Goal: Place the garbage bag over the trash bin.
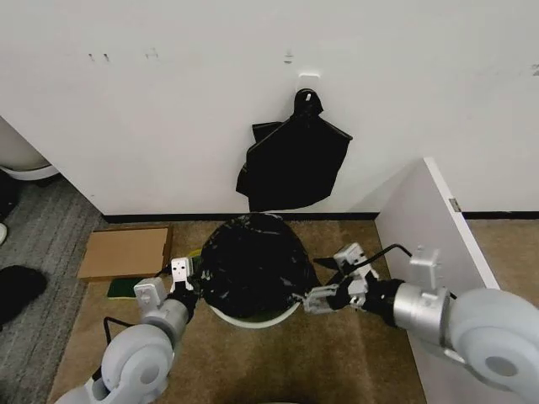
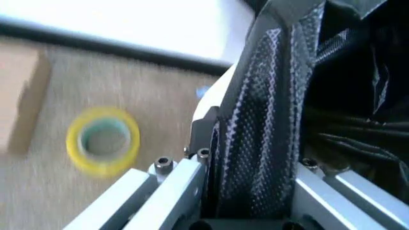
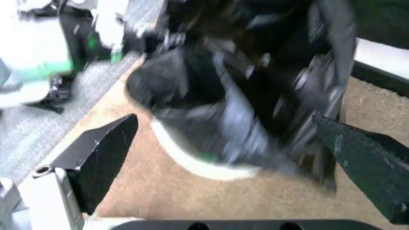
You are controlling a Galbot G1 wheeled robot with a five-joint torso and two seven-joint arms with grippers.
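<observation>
The garbage bag [image 1: 253,265], glossy black and wrinkled, is draped over the trash bin [image 1: 253,318], whose cream-white rim shows under the bag's near edge. My left gripper [image 1: 187,282] is against the bag's left side. In the left wrist view its textured fingers [image 2: 255,120] stand pressed together on the bag's edge [image 2: 357,120], beside the bin's white wall [image 2: 217,91]. My right gripper [image 1: 313,296] hovers at the bag's right side, open. In the right wrist view its fingers [image 3: 102,153] are spread wide, with the bag [image 3: 217,115] and bin rim [image 3: 191,163] just ahead.
A bigger black bundle [image 1: 290,164] hangs on the wall above the bin. A flat cardboard piece [image 1: 125,251] lies on the carpet to the left, a yellow tape roll [image 2: 102,139] near it. A white partition [image 1: 421,219] stands close on the right.
</observation>
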